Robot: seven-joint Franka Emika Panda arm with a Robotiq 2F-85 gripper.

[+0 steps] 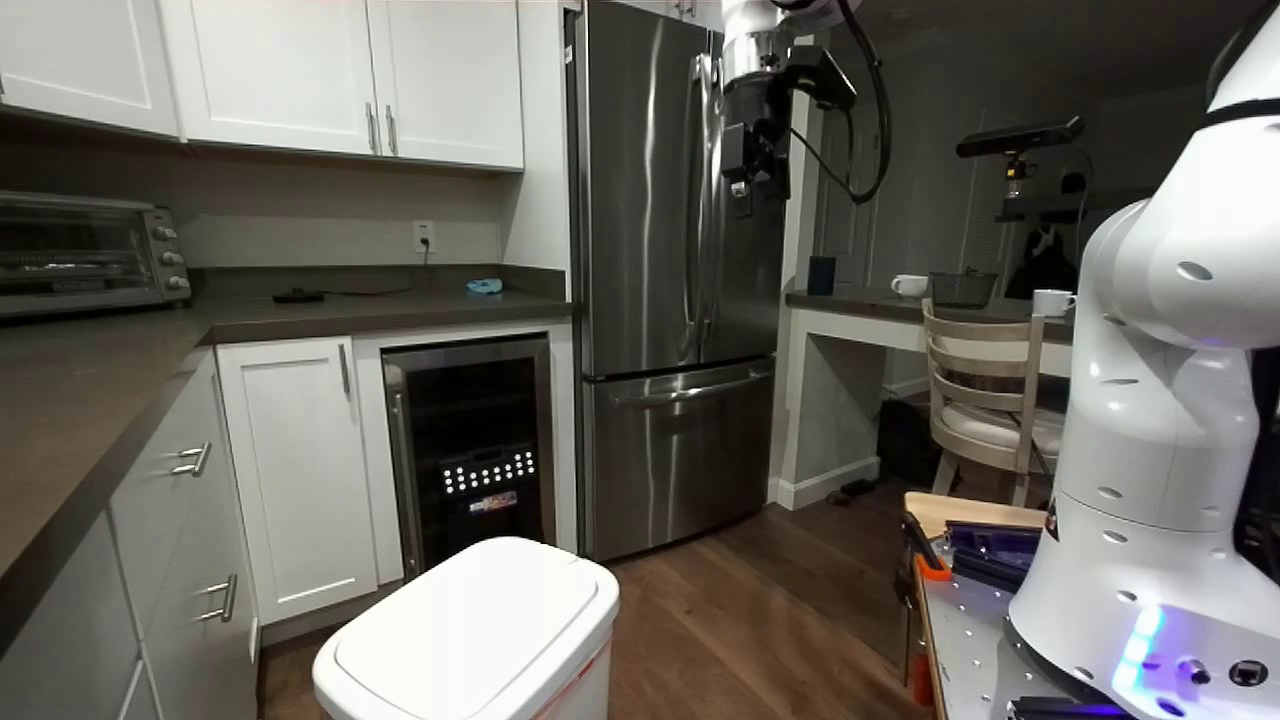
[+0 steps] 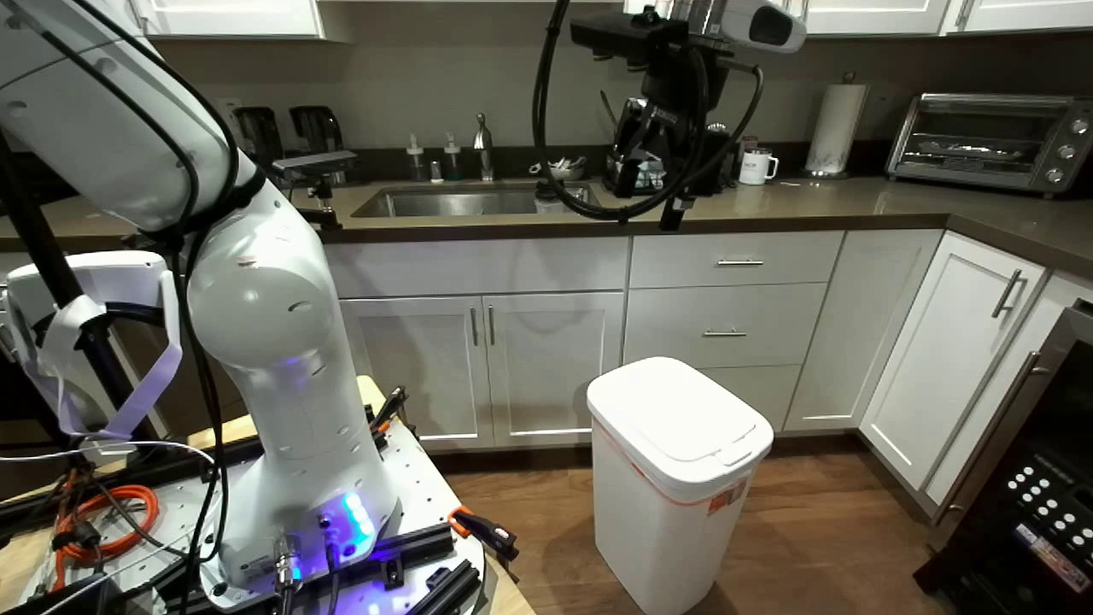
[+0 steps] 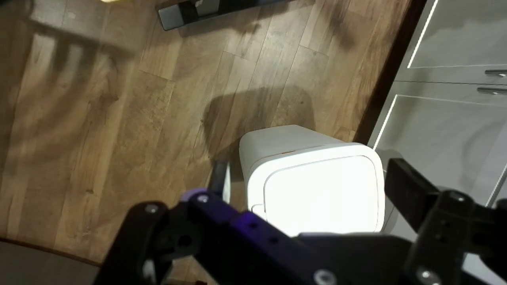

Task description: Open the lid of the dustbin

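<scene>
Gripper [image 3: 311, 176]: black, two-fingered. Jaws: spread wide; between them, in the wrist view, the lid [image 3: 323, 190] is framed from above. In both exterior views the gripper is held high, well apart from the dustbin [image 2: 657, 530].

Lid: white, rectangular, round-cornered; set closed on top of the dustbin; bleached by glare in the wrist view.

Dustbin: white; stood upright on the wooden floor [image 2: 837, 530], near the white drawers [image 2: 726, 307], apart from the robot's table [image 2: 423, 487]. An orange-red line is shown under the rim.

Arm [image 2: 299, 367]: white; mounted on the table; a blue light is lit at its base.

Counter [image 2: 820, 205]: brownish; a sink [image 2: 461, 203] is set in it, and a paper towel roll [image 2: 837, 128] and a toaster oven [image 2: 982, 141] are borne on it.

Refrigerator [image 1: 640, 250]: stainless steel; a dark-fronted cooler [image 1: 480, 420] is fitted just beside.

Chair [image 1: 985, 425]: pale; placed at a desk [image 1: 865, 335].
</scene>
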